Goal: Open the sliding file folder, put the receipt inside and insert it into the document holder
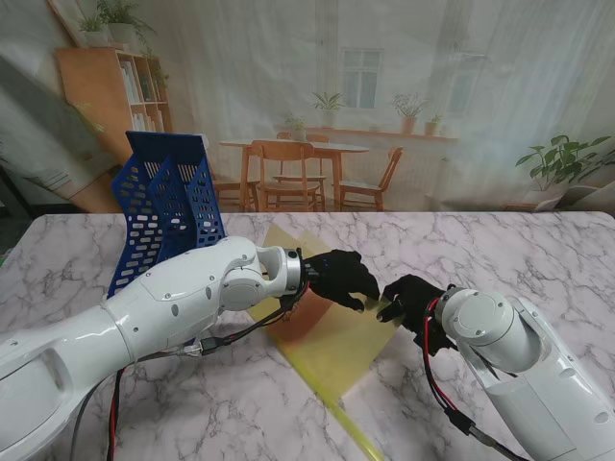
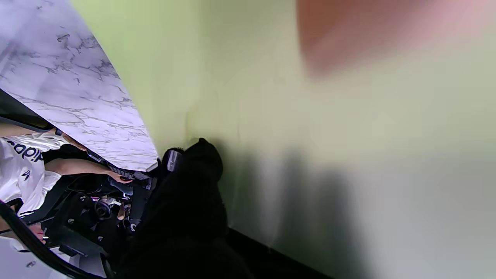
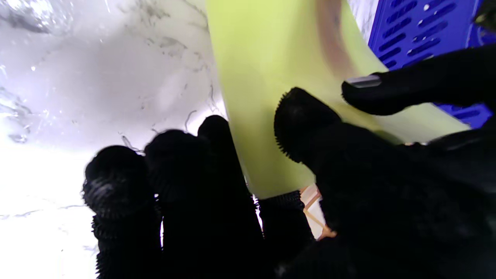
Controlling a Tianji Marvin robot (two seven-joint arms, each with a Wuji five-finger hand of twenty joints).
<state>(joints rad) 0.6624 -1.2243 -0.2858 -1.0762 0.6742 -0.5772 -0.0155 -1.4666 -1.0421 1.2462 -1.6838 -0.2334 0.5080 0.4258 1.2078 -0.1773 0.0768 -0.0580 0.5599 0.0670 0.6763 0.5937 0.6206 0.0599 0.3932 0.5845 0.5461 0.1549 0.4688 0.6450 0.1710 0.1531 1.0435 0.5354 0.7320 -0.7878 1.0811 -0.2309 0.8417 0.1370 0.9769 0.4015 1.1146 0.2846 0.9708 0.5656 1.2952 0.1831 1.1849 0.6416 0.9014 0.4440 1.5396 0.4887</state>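
A translucent yellow file folder (image 1: 332, 341) lies tilted on the marble table, its spine bar (image 1: 348, 425) running toward me. My left hand (image 1: 341, 277) curls over the folder's far part, with its thumb (image 2: 201, 162) against the lifted yellow sheet (image 2: 310, 135). My right hand (image 1: 411, 300) pinches the folder's right corner, thumb (image 3: 302, 116) on top of the sheet (image 3: 267, 77) and fingers (image 3: 174, 166) under it. An orange slip, probably the receipt, shows through the yellow sheet near my left hand. The blue document holder (image 1: 165, 206) stands upright at the far left.
The table's right half shows bare marble (image 1: 519, 259). The blue holder (image 3: 418, 27) stands well to the left of my left hand. A person in a white shirt (image 2: 23, 162) sits off the table's edge.
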